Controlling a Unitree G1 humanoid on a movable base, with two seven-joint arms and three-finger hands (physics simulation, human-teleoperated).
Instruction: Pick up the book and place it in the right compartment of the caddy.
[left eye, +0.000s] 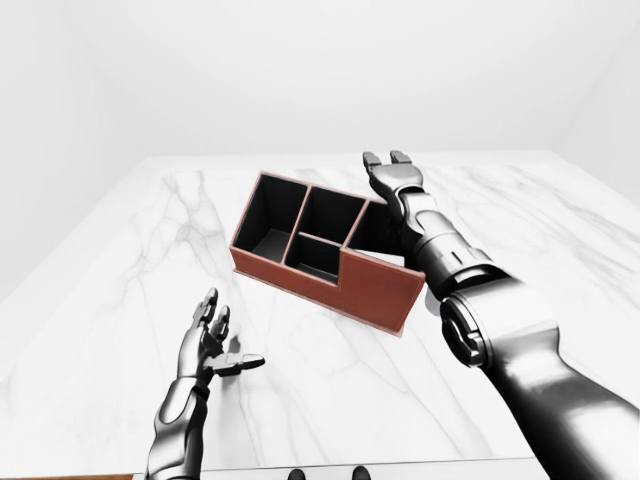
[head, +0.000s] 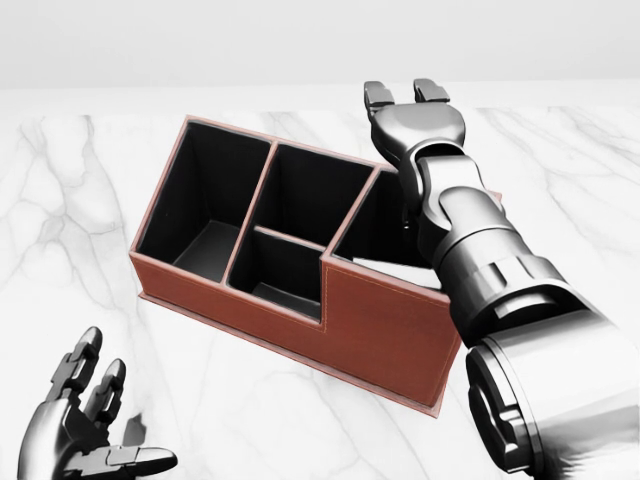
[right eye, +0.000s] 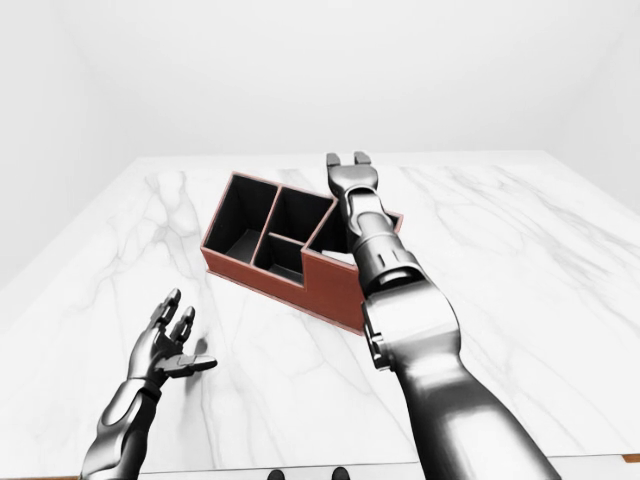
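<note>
A reddish-brown leather-look caddy (head: 390, 330) with black-lined compartments sits at an angle on the white marble counter (head: 560, 170). In the head view it shows one long compartment at the left, two smaller ones in the middle divided by a short wall, and a taller-walled compartment at the right.

The robot's right hand (head: 405, 95) reaches over the right compartment, its metal fingers (head: 378, 93) stretched out straight and apart, pointing toward the top of the view past the caddy's upper rim. They grip nothing. The grey forearm crosses above the right compartment and hides most of its inside.

The book cannot be clearly made out in any view. Only a thin pale edge shows low in the right compartment, just beside the forearm, and whether that is the book cannot be told.

The left hand (left eye: 212, 340) hangs above the bare counter at the lower left of the left-eye view, well apart from the caddy. Its fingers are spread wide and the thumb sticks out to the right; it holds nothing.
</note>
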